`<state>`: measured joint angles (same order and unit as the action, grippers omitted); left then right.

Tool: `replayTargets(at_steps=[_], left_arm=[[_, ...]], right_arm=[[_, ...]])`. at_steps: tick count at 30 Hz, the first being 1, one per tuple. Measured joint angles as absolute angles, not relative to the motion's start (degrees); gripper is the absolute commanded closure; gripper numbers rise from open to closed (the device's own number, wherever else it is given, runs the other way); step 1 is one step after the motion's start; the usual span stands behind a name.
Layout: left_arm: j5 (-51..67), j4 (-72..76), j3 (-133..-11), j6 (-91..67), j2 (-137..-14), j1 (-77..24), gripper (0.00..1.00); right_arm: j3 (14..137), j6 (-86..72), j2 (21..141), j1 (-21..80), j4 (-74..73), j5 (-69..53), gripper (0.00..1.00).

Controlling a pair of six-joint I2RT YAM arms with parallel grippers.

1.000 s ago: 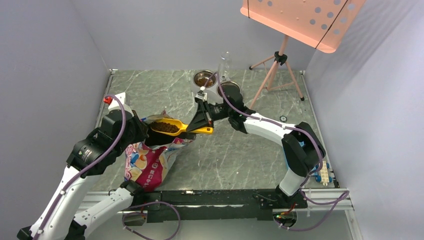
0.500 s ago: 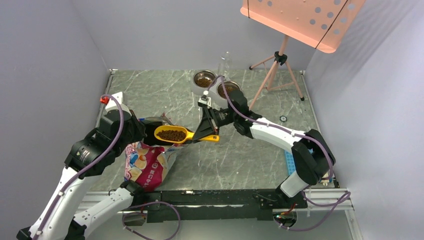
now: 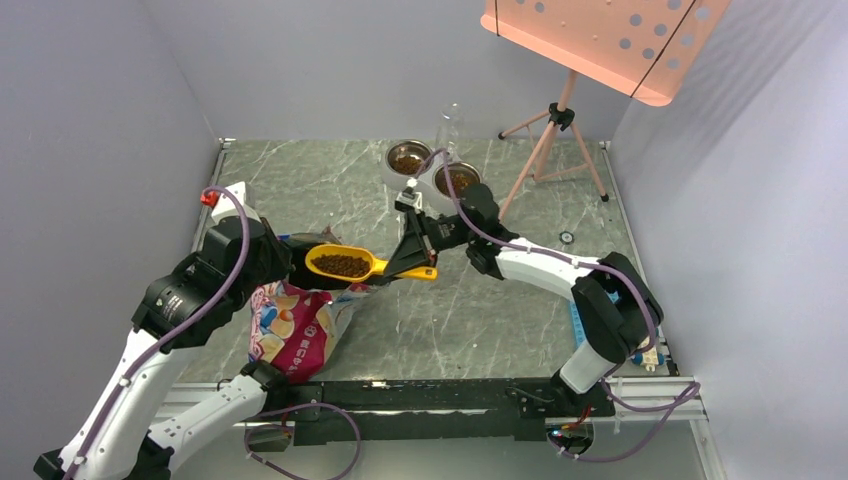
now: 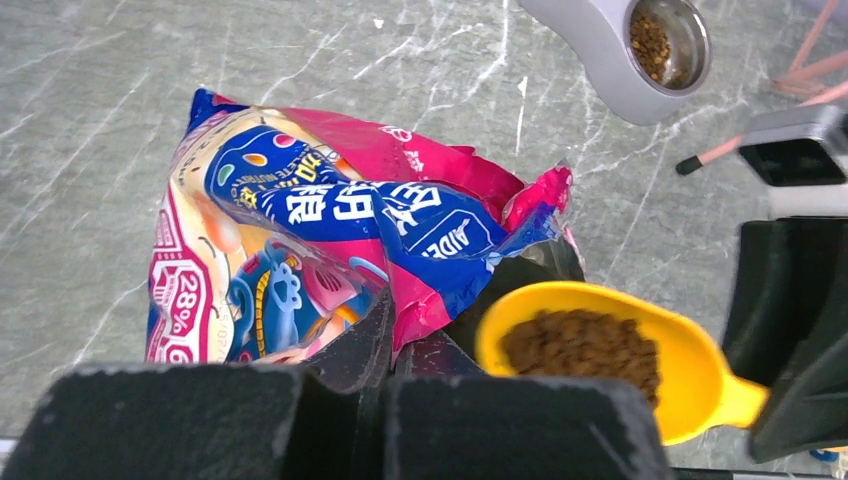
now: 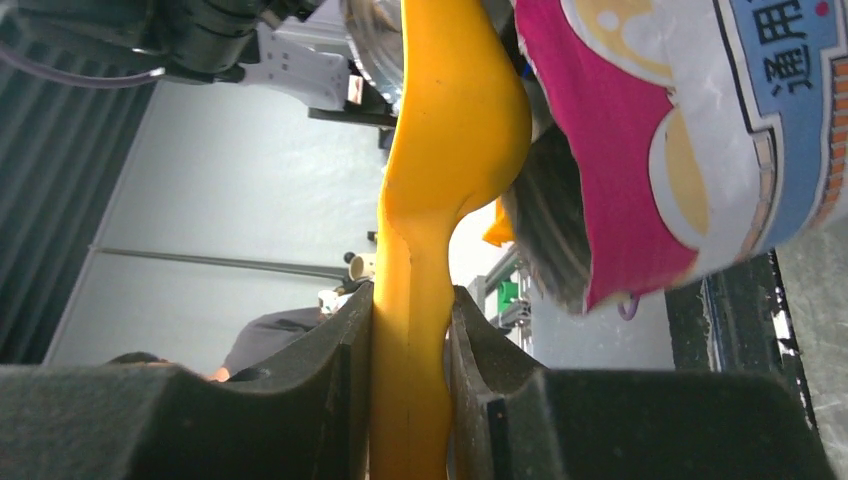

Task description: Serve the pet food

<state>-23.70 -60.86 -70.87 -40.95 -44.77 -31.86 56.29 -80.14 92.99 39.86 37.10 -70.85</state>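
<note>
— Where is the pet food [image 3: 343, 264]?

— Heaped in the bowl of the yellow scoop [image 3: 372, 267], held above the surface [image 3: 470, 310]. In the top view it sits at 9 o'clock from the right hand [image 3: 405, 268]. The two steel bowls [image 3: 408, 158] at 12 o'clock also hold some.

— And that hand?

— Clamped on the scoop's handle, with its fingers [image 5: 340, 350] pressing from either side. The arm reaches left across the surface, with its wrist turned sideways.

— The left hand [image 3: 285, 262]?

— It is drawn together on the rim of the printed bag [image 3: 295, 335], just beside the scoop at its 9 o'clock. The arm is folded to the left of the bag.

— Anything unclear?

— The bag's mouth is dark, so I cannot tell what is in it. The right wrist view shows the scoop but not the food in it.
</note>
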Motion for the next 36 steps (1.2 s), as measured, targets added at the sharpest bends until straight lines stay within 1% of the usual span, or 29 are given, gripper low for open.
replayTargets(at_steps=[2,5,7,10,12,17,21,27,36], left_arm=[[-24.56,-61.89,-71.46,-41.69,-45.08,-31.86,1.0],[-25.69,-63.53,-72.58,-42.74,-46.04,-31.86,1.0],[-25.78,-63.72,-72.69,-43.2,-46.33,-31.86,1.0],[-25.78,-63.7,-72.66,-43.27,-46.13,-31.86,1.0],[-25.89,-63.75,-72.66,-43.2,-45.56,-31.86,1.0],[-26.81,-64.25,-72.66,-43.18,-45.15,-31.86,1.0],[-26.85,-64.36,-72.66,-43.18,-44.75,-31.86,1.0],[-26.83,-64.58,-72.66,-43.13,-44.45,-31.86,1.0],[-26.85,-64.62,-72.55,-42.83,-44.03,-31.86,1.0]], right_arm=[[54.0,-85.78,92.23,37.91,43.79,-71.07,1.0],[52.64,-89.25,89.95,33.87,46.76,-71.48,1.0],[52.69,-87.81,87.48,30.63,44.69,-71.48,1.0],[54.92,-82.26,84.07,25.39,36.84,-71.55,1.0],[57.3,-79.88,83.9,22.87,33.91,-71.44,1.0],[60.49,-78.0,86.89,16.84,31.92,-69.54,1.0],[63.81,-75.24,92.2,13.37,27.2,-64.29,1.0],[63.79,-75.53,98.94,9.8,23.68,-53.56,1.0],[63.22,-69.89,100.77,7.01,7.84,-41.19,1.0]])
